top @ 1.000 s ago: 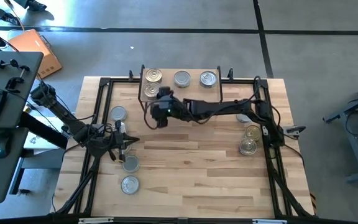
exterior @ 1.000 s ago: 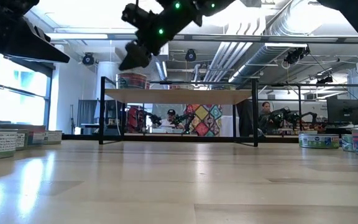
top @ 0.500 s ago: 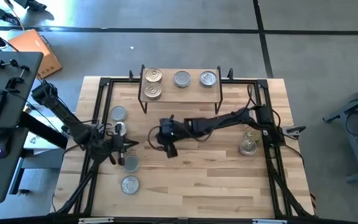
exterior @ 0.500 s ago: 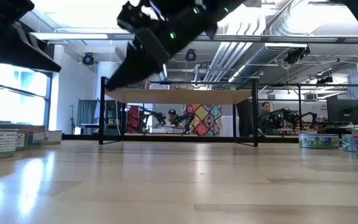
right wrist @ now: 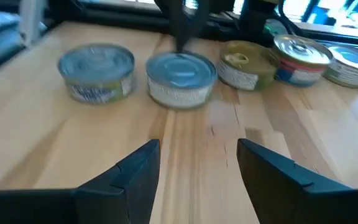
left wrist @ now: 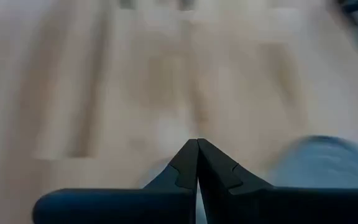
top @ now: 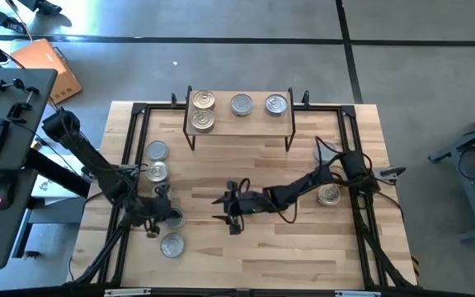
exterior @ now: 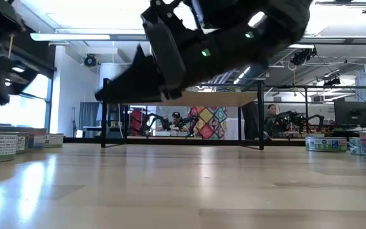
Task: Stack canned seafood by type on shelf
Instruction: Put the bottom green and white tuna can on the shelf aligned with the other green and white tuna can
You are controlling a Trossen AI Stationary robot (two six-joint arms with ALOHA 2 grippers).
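Observation:
The shelf [top: 239,115] stands at the table's far edge and carries several tins: two gold-lidded ones [top: 203,110] at its left end and two silvery ones [top: 258,104]. More tins [top: 157,161] sit on the table at the left, in a row [right wrist: 180,76] that shows in the right wrist view. A few tins rest at the right. My right gripper [top: 231,208] hovers open over the table's middle, pointing at the left row. My left gripper [top: 162,211] is shut, right at a silvery tin [top: 172,217]. My left gripper points down at the silvery tin [right wrist: 180,62] in the middle of the left row. Its dark fingers [right wrist: 182,28] stand right over the lid. I cannot tell whether they touch it.
Black frame rails [top: 130,157] run along the table's left and right sides. A cable [top: 291,216] trails from the right arm. Bare wood [top: 287,247] lies toward the near edge. Beyond the table, the low view shows a room with people [exterior: 273,117].
My right gripper has drawn back from the shelf's left end toward the near edge and come down low over the table's middle, turning toward the left row of tins. My left gripper has shifted a little toward the near edge, to the silvery tin.

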